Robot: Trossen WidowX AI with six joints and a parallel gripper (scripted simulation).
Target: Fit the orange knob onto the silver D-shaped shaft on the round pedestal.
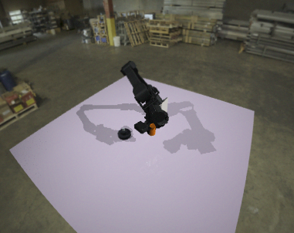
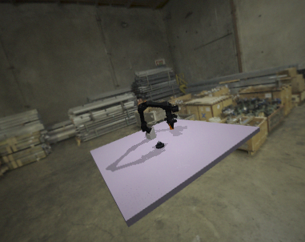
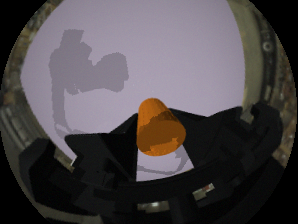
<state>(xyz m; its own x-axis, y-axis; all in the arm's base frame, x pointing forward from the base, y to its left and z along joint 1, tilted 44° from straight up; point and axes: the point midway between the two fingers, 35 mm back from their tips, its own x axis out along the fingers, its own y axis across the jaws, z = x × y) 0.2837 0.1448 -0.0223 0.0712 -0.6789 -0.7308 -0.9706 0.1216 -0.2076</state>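
The orange knob (image 1: 152,130) (image 2: 171,127) (image 3: 159,131) is held above the table, between the two black fingers. My gripper (image 1: 149,126) (image 2: 171,125) (image 3: 152,113) is shut on it. In the wrist view the knob tapers away from the camera, and its hole cannot be seen. The round pedestal (image 1: 124,134) (image 2: 159,145) is black and stands on the table, left of the gripper in the top view and nearer the camera than the gripper in the exterior view. The shaft on it is too small to make out, and its flat side cannot be told. The pedestal does not show in the wrist view.
The pale lilac table top (image 1: 119,185) (image 2: 191,160) (image 3: 190,55) carries the arm's shadows. A light grey block (image 1: 164,103) (image 2: 150,134) stands by the arm's base. Pallets and stacked metal are in the background, off the table.
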